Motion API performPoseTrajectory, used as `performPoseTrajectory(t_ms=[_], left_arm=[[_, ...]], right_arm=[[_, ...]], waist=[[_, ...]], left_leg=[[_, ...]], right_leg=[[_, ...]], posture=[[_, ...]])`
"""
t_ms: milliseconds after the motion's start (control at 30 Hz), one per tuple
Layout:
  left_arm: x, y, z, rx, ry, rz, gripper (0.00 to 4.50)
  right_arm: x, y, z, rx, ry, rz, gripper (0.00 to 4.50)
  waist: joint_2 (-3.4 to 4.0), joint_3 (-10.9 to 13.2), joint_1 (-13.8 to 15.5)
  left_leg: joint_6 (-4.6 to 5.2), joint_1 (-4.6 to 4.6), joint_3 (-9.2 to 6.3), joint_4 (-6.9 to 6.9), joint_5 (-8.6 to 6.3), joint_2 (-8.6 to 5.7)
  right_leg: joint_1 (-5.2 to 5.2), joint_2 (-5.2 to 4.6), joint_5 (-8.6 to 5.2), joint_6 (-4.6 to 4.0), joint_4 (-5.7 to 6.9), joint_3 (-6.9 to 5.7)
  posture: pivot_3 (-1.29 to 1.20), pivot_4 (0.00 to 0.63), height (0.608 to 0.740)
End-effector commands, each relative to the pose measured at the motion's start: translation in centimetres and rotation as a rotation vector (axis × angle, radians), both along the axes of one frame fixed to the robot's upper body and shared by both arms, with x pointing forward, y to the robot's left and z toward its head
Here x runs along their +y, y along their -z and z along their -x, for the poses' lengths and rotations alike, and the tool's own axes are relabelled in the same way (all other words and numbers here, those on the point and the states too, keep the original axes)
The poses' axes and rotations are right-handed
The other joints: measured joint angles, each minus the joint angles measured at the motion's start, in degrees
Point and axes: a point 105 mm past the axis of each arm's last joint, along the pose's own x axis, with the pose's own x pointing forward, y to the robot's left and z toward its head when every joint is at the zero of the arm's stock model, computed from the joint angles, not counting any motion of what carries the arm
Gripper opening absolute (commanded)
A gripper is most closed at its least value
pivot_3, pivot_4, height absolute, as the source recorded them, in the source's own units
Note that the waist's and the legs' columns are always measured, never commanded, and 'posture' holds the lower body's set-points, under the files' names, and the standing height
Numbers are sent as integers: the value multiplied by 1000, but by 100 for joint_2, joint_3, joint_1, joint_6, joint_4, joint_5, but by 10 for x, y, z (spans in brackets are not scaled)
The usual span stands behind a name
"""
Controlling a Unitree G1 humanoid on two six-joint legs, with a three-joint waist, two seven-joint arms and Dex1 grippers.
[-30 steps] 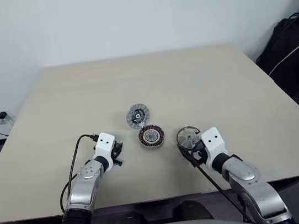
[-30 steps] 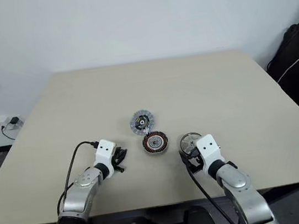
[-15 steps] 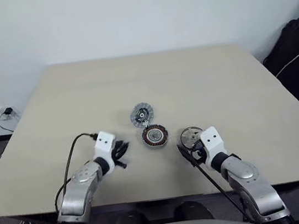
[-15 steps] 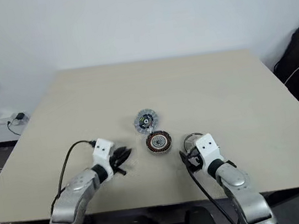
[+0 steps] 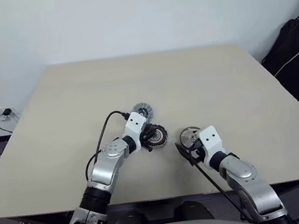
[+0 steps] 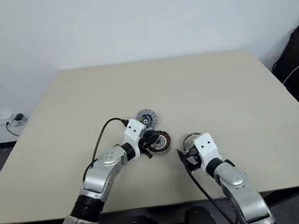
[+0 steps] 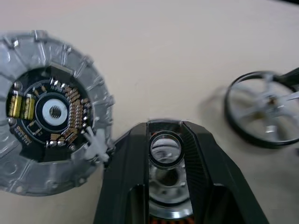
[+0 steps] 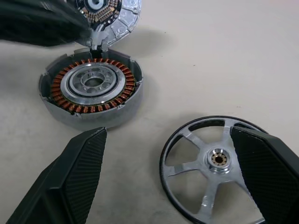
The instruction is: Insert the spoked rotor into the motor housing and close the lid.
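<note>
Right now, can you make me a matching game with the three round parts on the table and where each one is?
Things:
1. spoked wheel
2. ring with copper coils
3. silver disc with dark middle

Places:
A. farthest from the robot
B. in the middle, right at the left gripper
C. lying flat between the open fingers of the right gripper

Pairs: 1-C, 2-B, 3-A

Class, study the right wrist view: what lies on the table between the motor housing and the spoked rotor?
Nothing. Between the motor housing and the spoked rotor the right wrist view shows only bare table.
</note>
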Motion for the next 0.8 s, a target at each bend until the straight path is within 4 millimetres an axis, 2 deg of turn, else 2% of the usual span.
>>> performPoseTrajectory(t_ms=[33, 267, 800], left_arm=[[-8, -9, -7, -58, 18, 0, 671], [-12, 4, -7, -21, 34, -14, 671], [-19, 16, -4, 23, 46, -15, 671]], right_arm=[[-2, -17, -4, -73, 17, -9, 4500], [-3, -16, -1, -71, 27, 0, 4500], [-3, -16, -1, -71, 33, 5, 4500]], waist=[[0, 0, -1], [0, 0, -1], [-1, 0, -2]], left_leg=[[2, 0, 0, 1, -1, 0], [4, -1, -1, 1, -2, 0], [8, -2, 0, 7, -5, 0]], right_leg=[[0, -1, 1, 1, -1, 0], [-2, -2, 0, 0, 0, -1], [-1, -3, 1, 1, 0, -1]], posture=[[0, 0, 740], [0, 0, 740], [0, 0, 740]])
